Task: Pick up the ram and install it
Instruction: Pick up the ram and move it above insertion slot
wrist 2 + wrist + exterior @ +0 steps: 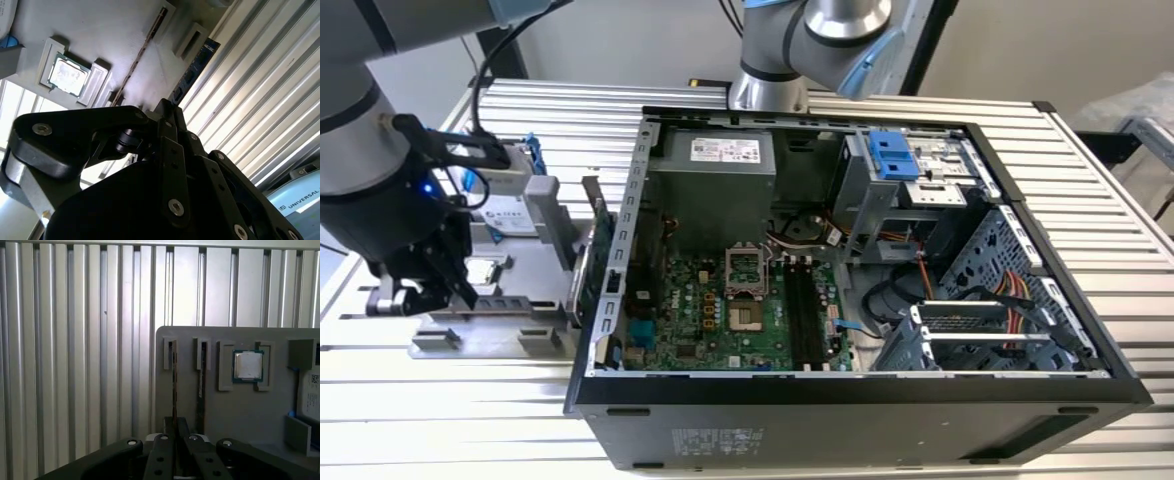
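The ram (174, 380) is a thin stick with dark chips. It is held on edge above the outermost slot of a grey fixture plate (235, 415), right beside the ribbed table. In the second wrist view the ram (192, 70) runs straight into my gripper (167, 107). My gripper (176, 421) sits at the stick's near end, its fingers drawn close together on either side of it. In the exterior view my gripper (427, 292) hangs low over the plate (494, 330), to the left of the open computer case. The motherboard's long black slots (807, 315) lie inside the case.
A second thin stick (201, 382) stands in the neighbouring slot, and a square processor chip (248, 365) lies in a pocket beyond it. The case's tall wall (607, 290) rises to the exterior view's right of the plate. A second grey arm (781, 60) stands behind the case.
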Robot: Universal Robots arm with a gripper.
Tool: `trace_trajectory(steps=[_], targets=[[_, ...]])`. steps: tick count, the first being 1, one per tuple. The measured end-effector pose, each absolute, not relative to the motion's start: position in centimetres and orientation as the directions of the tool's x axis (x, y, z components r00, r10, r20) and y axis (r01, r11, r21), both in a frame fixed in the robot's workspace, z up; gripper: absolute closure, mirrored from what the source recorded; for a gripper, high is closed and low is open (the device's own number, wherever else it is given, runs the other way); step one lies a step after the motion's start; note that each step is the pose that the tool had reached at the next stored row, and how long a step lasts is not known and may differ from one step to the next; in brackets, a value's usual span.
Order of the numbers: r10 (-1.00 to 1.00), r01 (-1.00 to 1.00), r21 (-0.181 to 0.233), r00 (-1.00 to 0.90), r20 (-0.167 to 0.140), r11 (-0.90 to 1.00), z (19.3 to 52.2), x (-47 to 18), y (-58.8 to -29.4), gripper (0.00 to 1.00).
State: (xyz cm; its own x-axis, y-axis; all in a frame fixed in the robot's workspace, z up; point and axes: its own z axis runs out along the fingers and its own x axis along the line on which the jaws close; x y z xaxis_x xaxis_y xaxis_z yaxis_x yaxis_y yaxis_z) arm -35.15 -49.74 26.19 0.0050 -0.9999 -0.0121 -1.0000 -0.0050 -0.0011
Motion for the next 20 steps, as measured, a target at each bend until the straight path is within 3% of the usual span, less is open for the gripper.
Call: trace_trajectory(steps=[20], targets=[[-1.000,-1.000,-0.002,0.005,-0.026,-0.005,27.22,-35.15,-49.74,1.00]])
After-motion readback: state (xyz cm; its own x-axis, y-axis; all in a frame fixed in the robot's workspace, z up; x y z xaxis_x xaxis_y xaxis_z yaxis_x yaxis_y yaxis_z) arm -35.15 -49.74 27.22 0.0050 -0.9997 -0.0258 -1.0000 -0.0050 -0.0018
